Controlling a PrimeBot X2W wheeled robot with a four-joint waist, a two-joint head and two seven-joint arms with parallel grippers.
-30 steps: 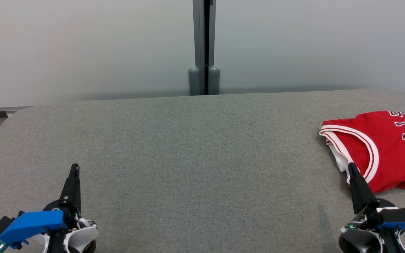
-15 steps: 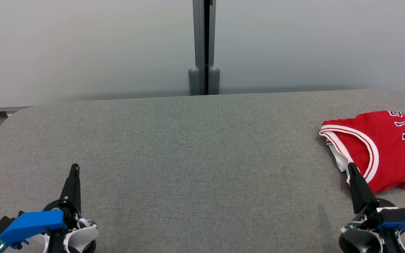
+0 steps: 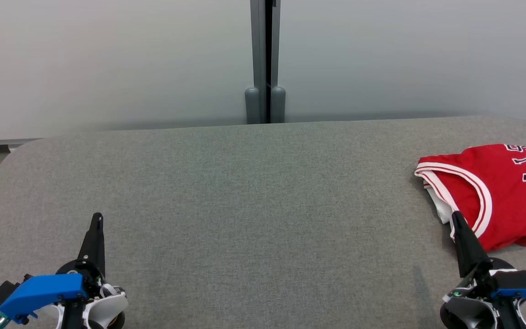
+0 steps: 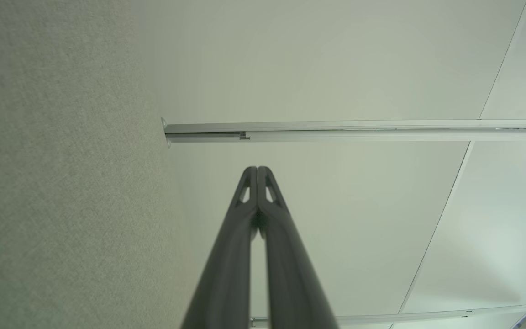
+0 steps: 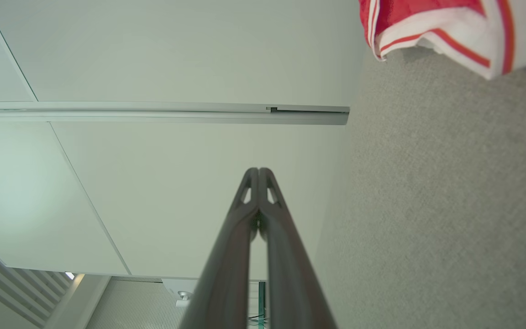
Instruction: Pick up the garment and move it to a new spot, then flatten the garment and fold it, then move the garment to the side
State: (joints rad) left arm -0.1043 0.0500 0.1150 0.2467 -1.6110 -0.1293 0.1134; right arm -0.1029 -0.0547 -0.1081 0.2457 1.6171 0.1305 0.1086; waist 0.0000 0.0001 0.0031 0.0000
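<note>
The garment (image 3: 505,192) is a red jersey with white and red trim and dark lettering, folded at the far right of the grey fabric surface (image 3: 263,210). Its trimmed edge (image 5: 454,32) fills the top right corner of the right wrist view. My right gripper (image 3: 455,218) is shut and empty at the lower right, its tip in front of the jersey's near edge; whether it touches the cloth I cannot tell. In the right wrist view its fingertips (image 5: 259,173) are pressed together. My left gripper (image 3: 97,218) is shut and empty at the lower left, fingertips (image 4: 257,172) together.
A pale wall stands behind the surface, with a grey vertical post (image 3: 265,61) at its middle. The surface's rounded left corner (image 3: 12,155) drops off to the floor.
</note>
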